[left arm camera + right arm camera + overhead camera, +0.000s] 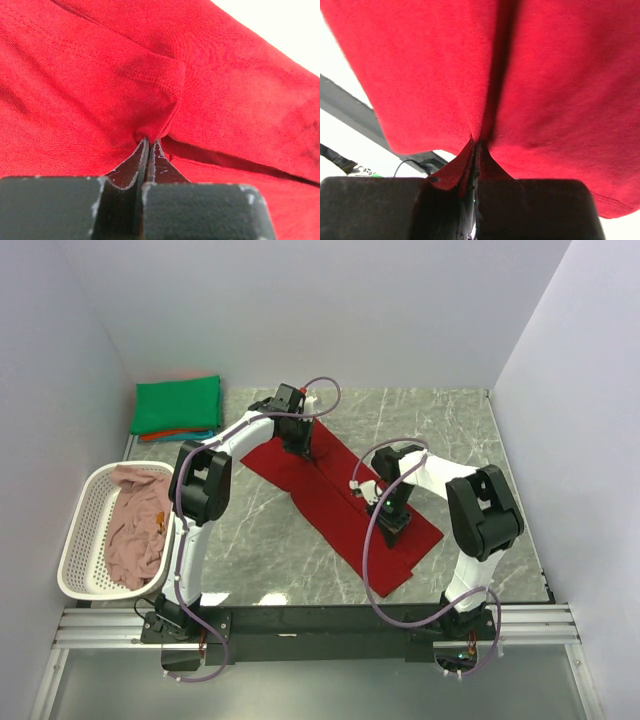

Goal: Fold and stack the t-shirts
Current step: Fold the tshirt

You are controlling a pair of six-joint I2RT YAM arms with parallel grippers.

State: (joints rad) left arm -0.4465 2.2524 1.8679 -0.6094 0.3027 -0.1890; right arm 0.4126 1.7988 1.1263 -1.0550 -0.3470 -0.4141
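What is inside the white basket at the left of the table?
A crumpled dusty pink t-shirt fills the white basket. Whether anything lies beneath it cannot be seen: the cloth covers the bottom.

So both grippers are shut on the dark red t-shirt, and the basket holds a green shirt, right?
No: the top external view shows the white basket holding a dusty pink shirt; the green shirt lies folded on the table beyond it. The left gripper and right gripper do pinch the dark red t-shirt.
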